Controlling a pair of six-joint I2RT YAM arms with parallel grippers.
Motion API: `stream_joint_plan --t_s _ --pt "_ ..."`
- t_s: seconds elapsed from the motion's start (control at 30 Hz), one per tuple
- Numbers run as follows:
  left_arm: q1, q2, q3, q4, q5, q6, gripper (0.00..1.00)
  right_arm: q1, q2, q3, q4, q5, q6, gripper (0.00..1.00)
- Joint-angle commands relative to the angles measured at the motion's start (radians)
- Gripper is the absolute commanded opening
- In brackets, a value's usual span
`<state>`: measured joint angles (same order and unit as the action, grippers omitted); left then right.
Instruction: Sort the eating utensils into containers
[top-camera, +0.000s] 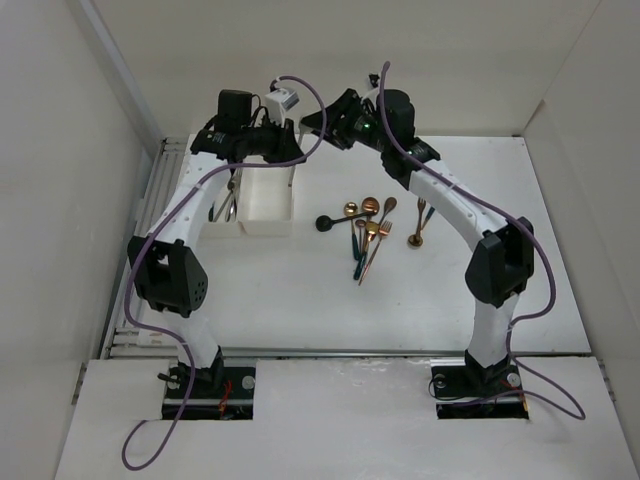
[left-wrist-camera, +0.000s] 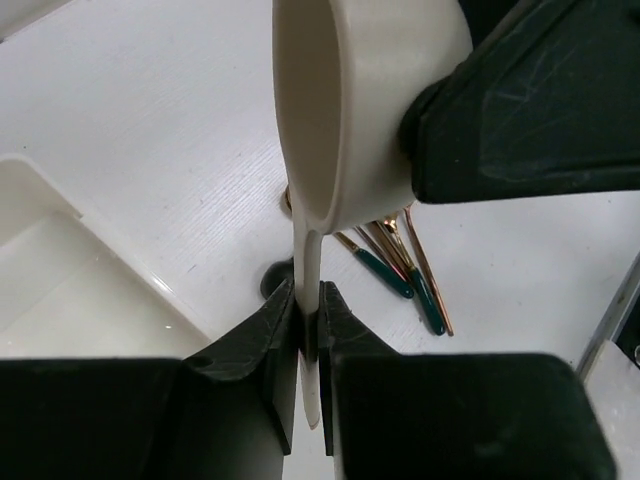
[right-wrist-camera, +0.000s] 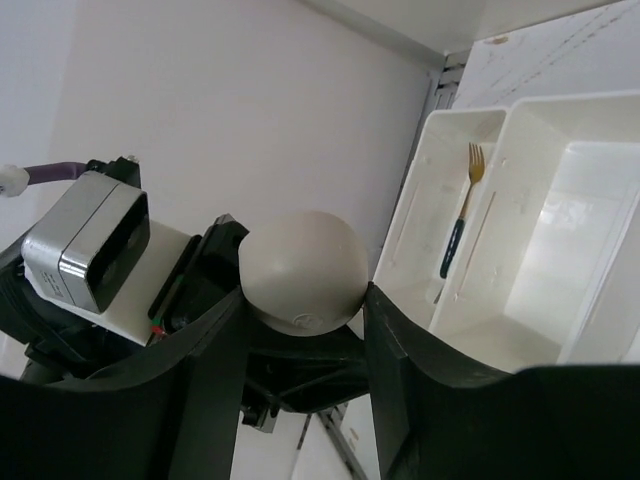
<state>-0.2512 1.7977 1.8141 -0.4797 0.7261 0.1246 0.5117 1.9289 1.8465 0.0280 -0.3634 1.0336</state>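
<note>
A white spoon hangs in the air between both grippers at the back of the table. My left gripper is shut on its thin handle. My right gripper is shut on its round bowl. In the top view the two grippers, left and right, meet above the far end of the white trays. A pile of copper, teal and black utensils lies mid-table. One gold-headed, dark-handled fork lies in the left tray.
A black spoon and a copper utensil lie at the edges of the pile. The left arm crosses over the left tray. White walls enclose the table, and a metal rail runs along its left side.
</note>
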Motion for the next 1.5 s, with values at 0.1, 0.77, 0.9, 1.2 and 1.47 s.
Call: stream_joint_plan --t_s 0.1,0.77,0.9,1.2,1.47 --pt "0.029 0.040 -0.030 0.037 -0.361 -0.091 0.00 -0.062 -0.016 -0.015 0.011 -0.114 -0.036 0.51" --pt "0.040 0.290 -0.030 0.030 -0.600 -0.144 0.56 -0.449 -0.075 -0.266 -0.754 0.405 -0.536 0.65" --pt "0.040 0.250 -0.006 0.030 -0.640 -0.154 0.57 -0.483 -0.001 -0.267 -0.775 0.442 -0.556 0.52" --pt "0.049 0.187 0.040 -0.003 -0.654 -0.118 0.59 -0.483 0.171 -0.149 -0.795 0.446 -0.557 0.50" --pt "0.069 0.155 0.010 -0.003 -0.645 -0.118 0.59 -0.483 0.223 -0.126 -0.795 0.455 -0.557 0.50"
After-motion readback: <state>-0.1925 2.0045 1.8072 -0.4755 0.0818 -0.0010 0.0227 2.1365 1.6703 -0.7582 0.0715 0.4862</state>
